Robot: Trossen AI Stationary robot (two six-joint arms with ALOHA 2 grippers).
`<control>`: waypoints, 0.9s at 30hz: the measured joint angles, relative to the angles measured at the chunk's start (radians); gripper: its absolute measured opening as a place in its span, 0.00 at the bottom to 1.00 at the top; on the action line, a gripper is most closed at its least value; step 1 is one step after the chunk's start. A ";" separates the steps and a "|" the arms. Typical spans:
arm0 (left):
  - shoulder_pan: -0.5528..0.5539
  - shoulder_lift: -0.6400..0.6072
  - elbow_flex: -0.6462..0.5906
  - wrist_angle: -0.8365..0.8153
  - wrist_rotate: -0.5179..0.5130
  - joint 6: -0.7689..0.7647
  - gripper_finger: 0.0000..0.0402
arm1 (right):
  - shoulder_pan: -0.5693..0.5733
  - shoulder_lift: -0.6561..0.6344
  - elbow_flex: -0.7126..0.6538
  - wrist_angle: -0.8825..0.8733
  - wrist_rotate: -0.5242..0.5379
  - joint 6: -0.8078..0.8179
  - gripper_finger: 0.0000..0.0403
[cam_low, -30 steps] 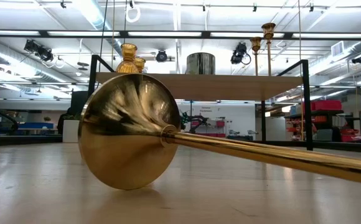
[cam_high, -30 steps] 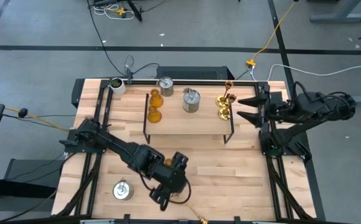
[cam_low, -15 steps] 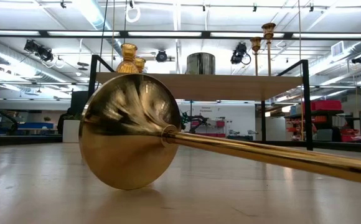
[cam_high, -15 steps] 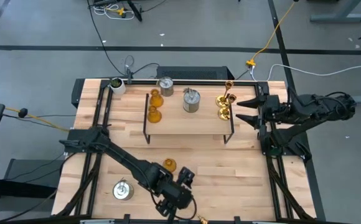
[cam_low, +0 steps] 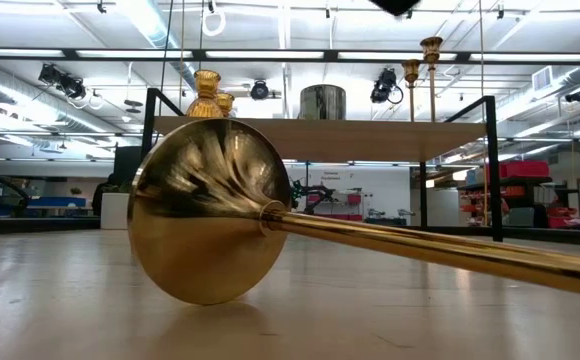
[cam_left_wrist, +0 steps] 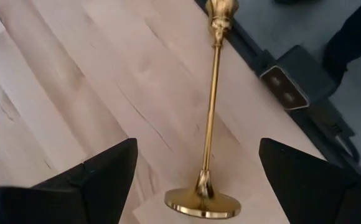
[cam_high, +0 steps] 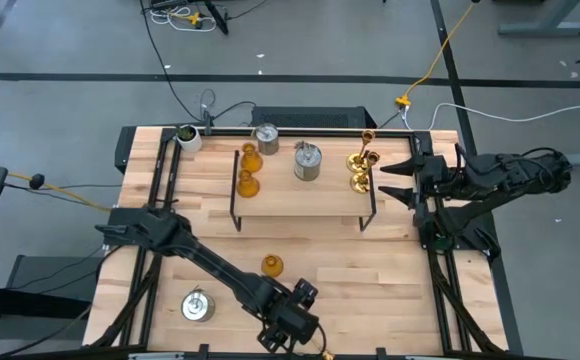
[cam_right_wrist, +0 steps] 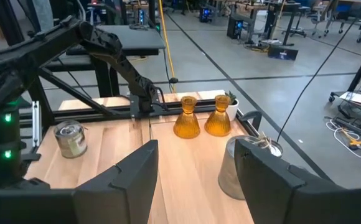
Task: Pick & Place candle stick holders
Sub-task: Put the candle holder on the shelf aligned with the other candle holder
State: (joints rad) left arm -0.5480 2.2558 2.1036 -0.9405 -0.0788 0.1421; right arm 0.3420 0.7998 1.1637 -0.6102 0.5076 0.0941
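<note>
Left arm reaches for the fallen brass holder

The left gripper (cam_high: 295,322) has moved from the amber holder (cam_high: 271,265), now standing free on the table (cam_high: 390,270), to the front edge, fingers open above the lying brass candle stick holder (cam_left_wrist: 210,118); on the right, the right gripper (cam_high: 398,175) waits open beside the rack (cam_high: 305,200), so a grasp seems next

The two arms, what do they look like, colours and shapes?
Both are matte black, jointed tube links. The left arm is long and slim, ending in a blocky wrist. The right arm is bulkier, with pointed black jaws. The left gripper has broad, wedge-shaped black fingers.
</note>
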 joint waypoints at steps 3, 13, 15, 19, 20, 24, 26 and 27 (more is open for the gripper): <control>0.001 0.011 -0.001 -0.005 -0.001 0.000 0.86 | 0.000 0.000 0.000 0.000 0.000 0.001 0.53; 0.003 0.073 0.000 0.013 0.029 -0.029 0.79 | 0.000 0.001 0.000 0.000 0.000 0.002 0.53; 0.001 0.085 0.000 0.018 0.031 -0.028 0.78 | 0.000 0.003 0.000 -0.001 0.000 0.002 0.53; -0.002 0.115 0.000 0.007 0.032 -0.028 0.77 | 0.000 0.007 0.000 -0.007 0.000 0.002 0.53; -0.003 0.118 0.000 0.005 0.027 -0.027 0.77 | 0.000 0.008 0.000 -0.007 0.000 0.002 0.53; -0.006 0.125 0.001 0.004 -0.013 -0.028 0.76 | 0.000 0.013 0.000 -0.007 0.000 0.002 0.53; -0.006 0.130 -0.001 -0.018 -0.019 -0.027 0.76 | 0.000 0.016 0.000 -0.007 0.000 0.002 0.53; -0.006 0.135 -0.001 -0.018 -0.008 -0.027 0.76 | 0.000 0.017 0.000 -0.007 0.000 0.002 0.53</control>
State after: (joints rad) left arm -0.5537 2.3905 2.1029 -0.9588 -0.0864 0.1150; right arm 0.3420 0.8170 1.1637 -0.6171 0.5076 0.0963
